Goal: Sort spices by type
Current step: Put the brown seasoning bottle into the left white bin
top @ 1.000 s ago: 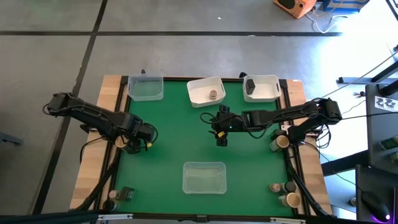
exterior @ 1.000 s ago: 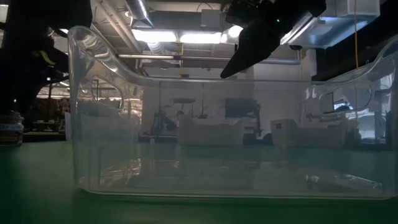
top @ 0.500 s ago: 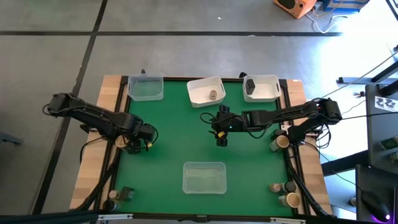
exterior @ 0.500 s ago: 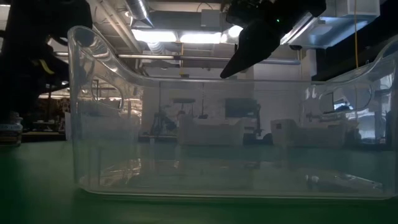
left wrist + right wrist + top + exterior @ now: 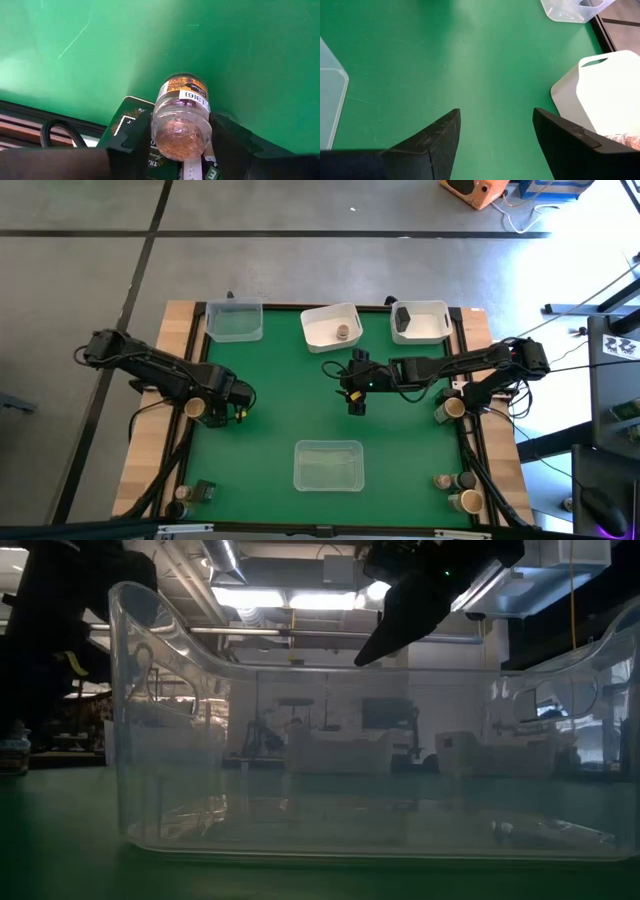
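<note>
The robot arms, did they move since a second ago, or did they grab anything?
The left gripper shifted a little toward the table's middle, and its fingers now sit on either side of a small spice jar that lies tilted between them. The right gripper hangs open over the middle of the green table, exactly where it was. The trays and the other jars did not move.

I see three trays along the far edge of the counter (image 5: 270, 390), one jar (image 5: 343, 333) in the middle tray (image 5: 322, 321). Another tray (image 5: 328, 465) sits near me. More jars (image 5: 452, 409) stand at the right edge.
</note>
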